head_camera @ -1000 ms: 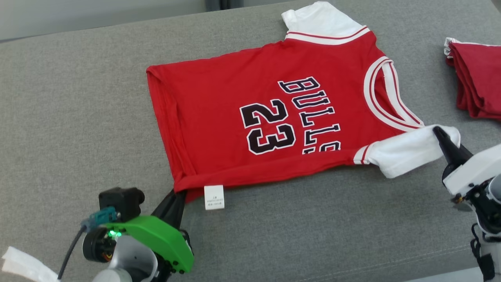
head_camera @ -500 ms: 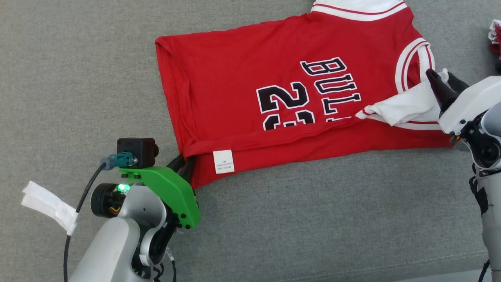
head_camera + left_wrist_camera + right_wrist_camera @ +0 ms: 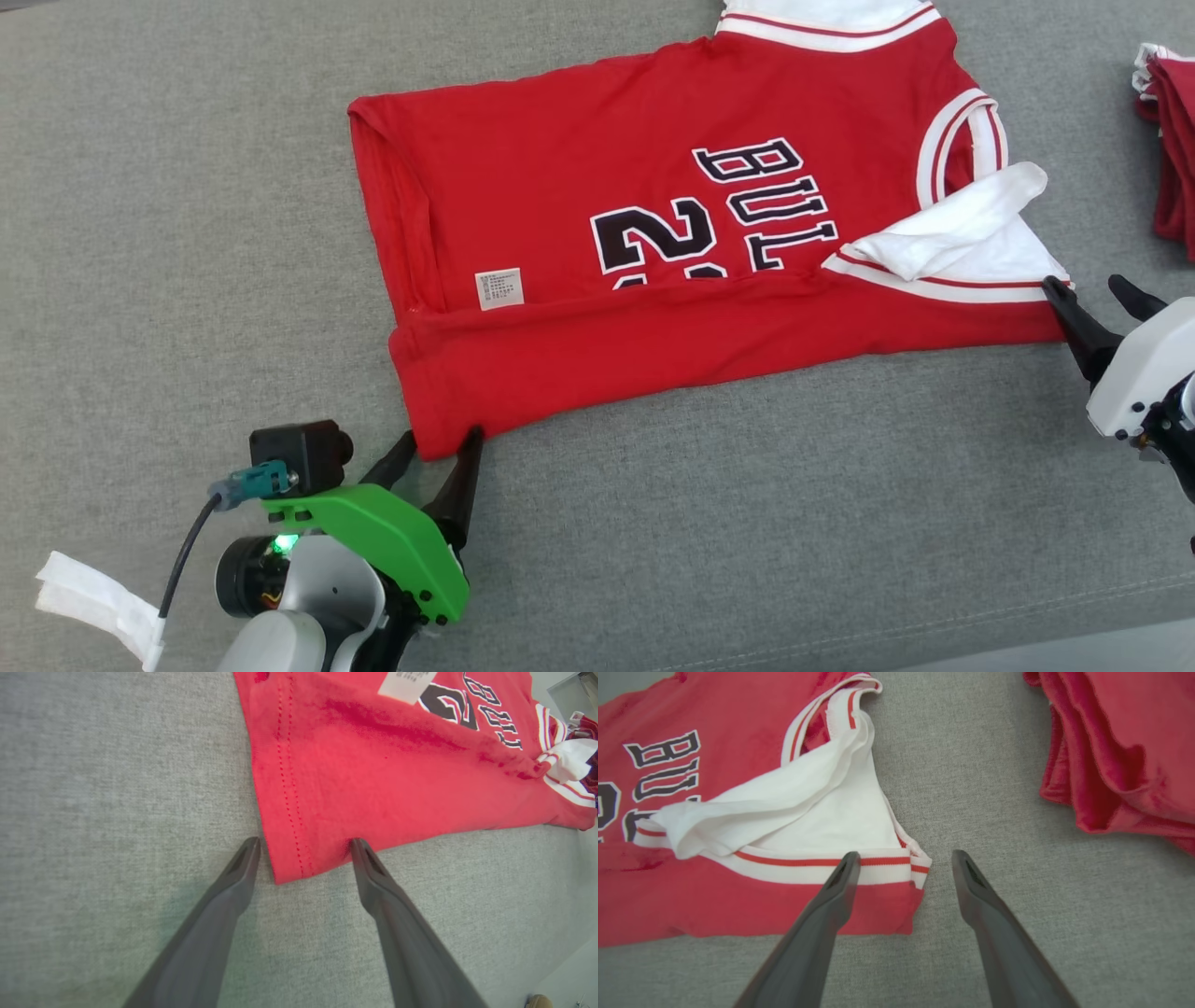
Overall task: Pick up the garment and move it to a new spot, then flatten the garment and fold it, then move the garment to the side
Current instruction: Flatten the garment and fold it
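My left jaws stand open astride the hem corner of the red Bulls jersey (image 3: pixel 560 187); my right jaws, open too, flank its sleeve corner. It lies on grey upholstery (image 3: pixel 187 233), near edge folded over.

At the lower left of the head view, the left gripper (image 3: pixel 441 437) has two long, dark, tapering fingers (image 3: pixel 460 481) under a bright green bracket (image 3: pixel 373 541) dotted with dark screws. A boxy black camera (image 3: pixel 297 453) sits on the bracket, with a teal plug (image 3: pixel 252 483) and a black cable (image 3: pixel 182 569) that carries a white tape tab (image 3: pixel 89 602). A green light (image 3: pixel 283 543) glows above the pale grey forearm (image 3: pixel 299 630). At the right edge, the right gripper (image 3: pixel 1083 283) has a white housing (image 3: pixel 1144 378) with small dark screws.
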You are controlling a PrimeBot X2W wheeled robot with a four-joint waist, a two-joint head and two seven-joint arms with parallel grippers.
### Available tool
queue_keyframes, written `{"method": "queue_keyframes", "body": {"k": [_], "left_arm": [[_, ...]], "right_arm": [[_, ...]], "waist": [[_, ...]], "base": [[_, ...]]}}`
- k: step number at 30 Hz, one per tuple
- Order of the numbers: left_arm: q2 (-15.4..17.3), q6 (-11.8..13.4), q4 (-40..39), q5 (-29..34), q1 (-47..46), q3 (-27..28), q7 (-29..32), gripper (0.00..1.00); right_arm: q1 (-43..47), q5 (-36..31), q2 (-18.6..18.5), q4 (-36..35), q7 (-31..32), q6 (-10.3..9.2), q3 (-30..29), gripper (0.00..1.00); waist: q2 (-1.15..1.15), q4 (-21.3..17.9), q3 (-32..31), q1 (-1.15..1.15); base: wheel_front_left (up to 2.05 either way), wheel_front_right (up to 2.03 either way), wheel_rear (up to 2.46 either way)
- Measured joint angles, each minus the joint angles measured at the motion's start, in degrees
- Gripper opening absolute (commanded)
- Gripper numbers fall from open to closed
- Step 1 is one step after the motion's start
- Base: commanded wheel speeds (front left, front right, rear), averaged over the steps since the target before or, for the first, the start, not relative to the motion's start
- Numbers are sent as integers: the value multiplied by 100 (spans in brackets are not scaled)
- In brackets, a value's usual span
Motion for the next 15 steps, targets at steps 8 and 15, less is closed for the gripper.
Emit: {"method": "queue_keyframes", "body": {"k": [8, 15], "left_arm": [[-149, -109, 238, -46, -264, -85, -76, 100], [-176, -334, 463, -124, -486, -194, -14, 0]], "right_arm": [[-174, -77, 58, 231, 113, 0, 185, 100], [-367, 180, 12, 419, 233, 0, 441, 4]], "waist": [[0, 13, 247, 0], [0, 121, 264, 0]], "base": [[0, 0, 0], [0, 0, 0]]}}
